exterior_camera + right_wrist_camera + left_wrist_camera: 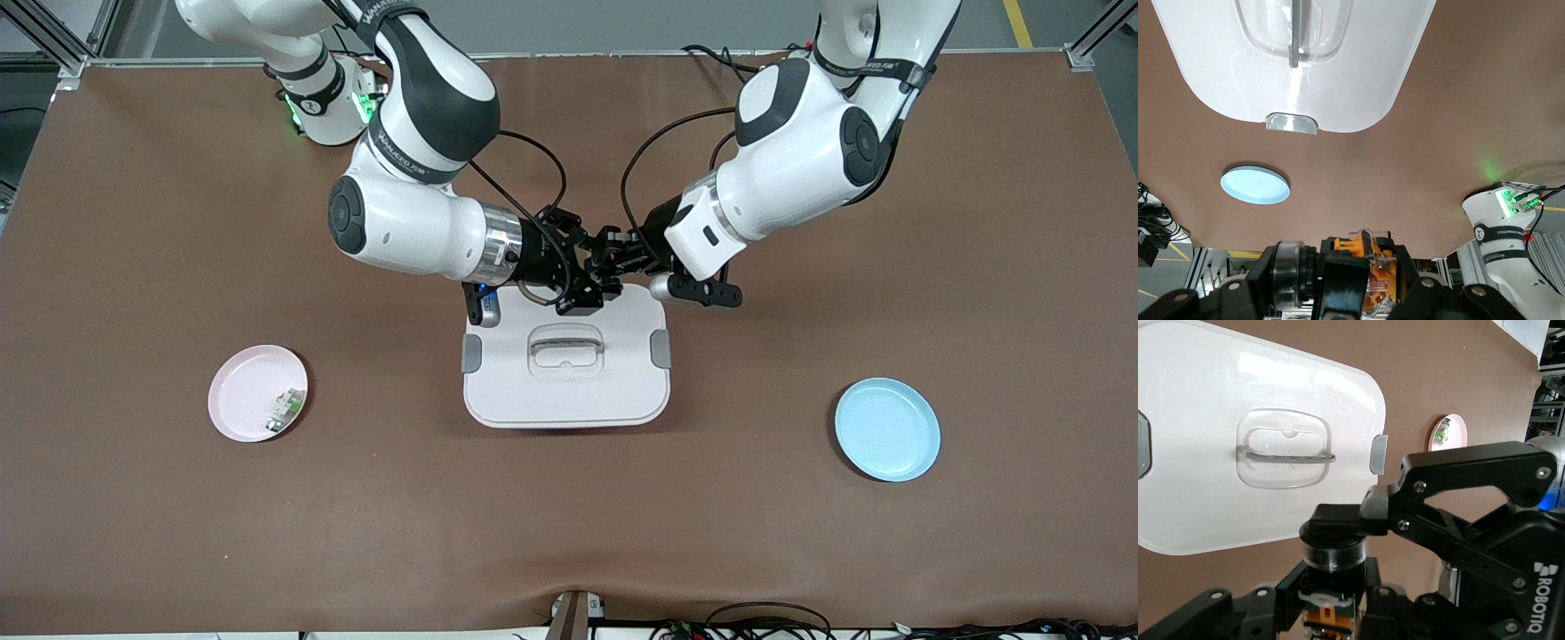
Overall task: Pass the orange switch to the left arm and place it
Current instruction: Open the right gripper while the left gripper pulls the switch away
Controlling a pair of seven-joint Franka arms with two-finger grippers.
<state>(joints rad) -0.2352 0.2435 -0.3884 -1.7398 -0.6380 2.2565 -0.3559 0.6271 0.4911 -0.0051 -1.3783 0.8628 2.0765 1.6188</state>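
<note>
The orange switch (1333,611), a black cylinder with a clear ring and an orange body, hangs between both grippers above the edge of the white box (569,391) nearest the robots' bases. My left gripper (615,253) is shut on its body, its fingers at either side in the left wrist view (1335,590). My right gripper (576,271) is shut on it lengthwise. One of the right gripper's pads (1338,520) presses on the cap end. In the right wrist view (1345,270) the switch (1381,273) lies crosswise between the fingers.
The box has grey latches and a top handle (566,342) and stands mid-table. A pink plate (244,391) with a small green-and-white component (286,409) lies toward the right arm's end. A blue plate (886,429) lies toward the left arm's end.
</note>
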